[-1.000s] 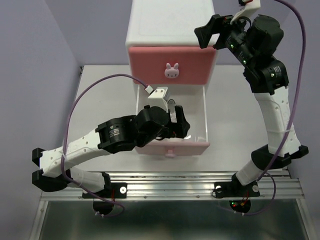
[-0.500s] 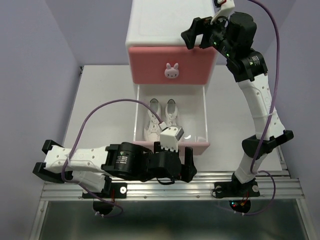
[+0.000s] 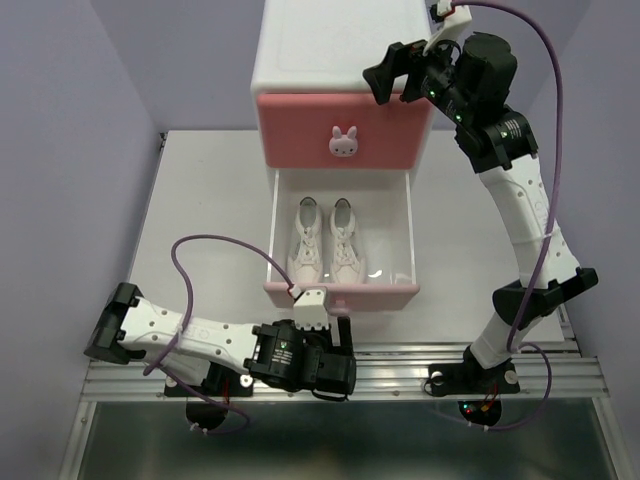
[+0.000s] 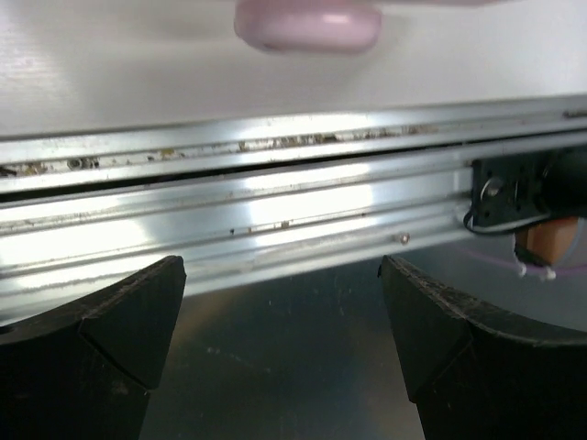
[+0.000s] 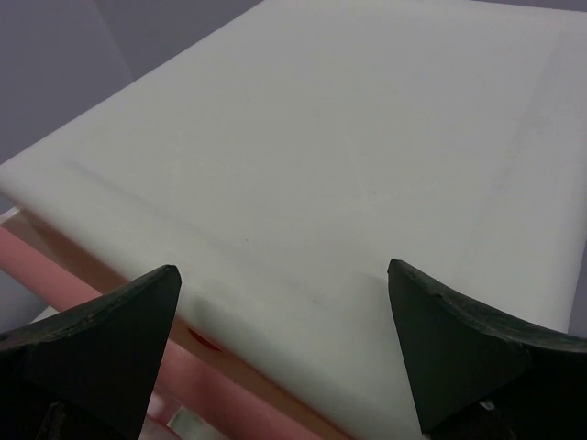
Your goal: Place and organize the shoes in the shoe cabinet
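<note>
The white sneakers lie side by side in the pulled-out lower drawer of the shoe cabinet; its darker pink upper drawer is closed. The left gripper hangs low over the metal rail at the table's near edge, jaws spread, empty. A blurred pink lump beyond it is probably the drawer's knob. The right gripper hovers over the cabinet's top, jaws apart, holding nothing.

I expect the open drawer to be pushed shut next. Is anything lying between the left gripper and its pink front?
Nothing visible does. The left gripper, open, hangs over the metal rail just in front of the lower drawer front; only bare table shows between them. The white sneakers lie inside the drawer.
</note>
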